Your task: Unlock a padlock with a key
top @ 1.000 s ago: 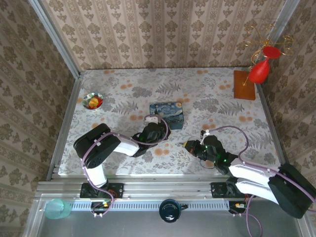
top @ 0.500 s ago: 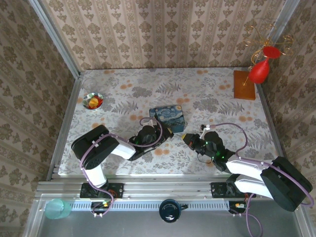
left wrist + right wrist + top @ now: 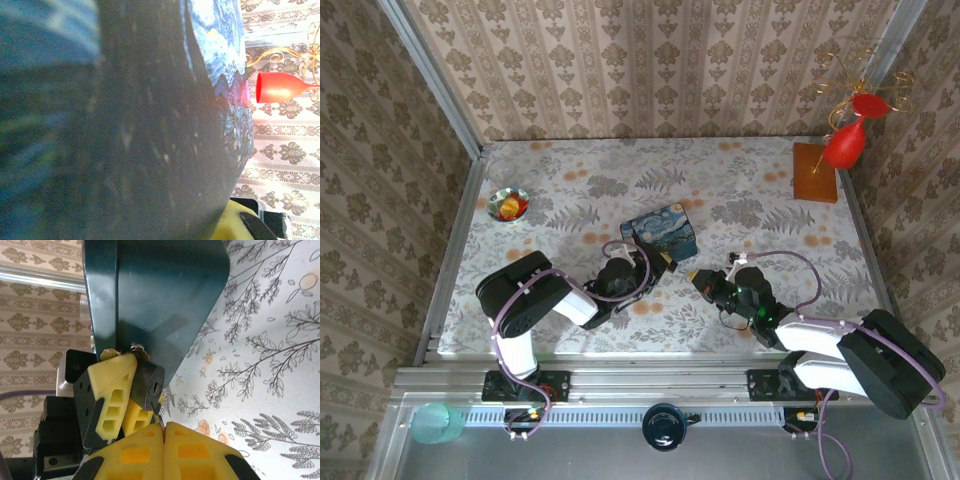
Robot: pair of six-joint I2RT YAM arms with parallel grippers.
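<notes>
Facing right wrist camera, padlock (image 3: 150,385) pinched by left gripper (image 3: 126,407), right gripper (image 3: 164,433) pinching key (image 3: 159,420)

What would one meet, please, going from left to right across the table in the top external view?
Small shiny bowl with red and yellow bits, blue rectangular tin printed with a night-sky painting, flat orange-brown wooden board.

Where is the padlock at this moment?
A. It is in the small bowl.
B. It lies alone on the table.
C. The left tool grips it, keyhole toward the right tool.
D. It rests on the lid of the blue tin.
C: the right wrist view shows the padlock clamped in the left tool, its keyhole facing the right tool, which is shut on the key.
</notes>
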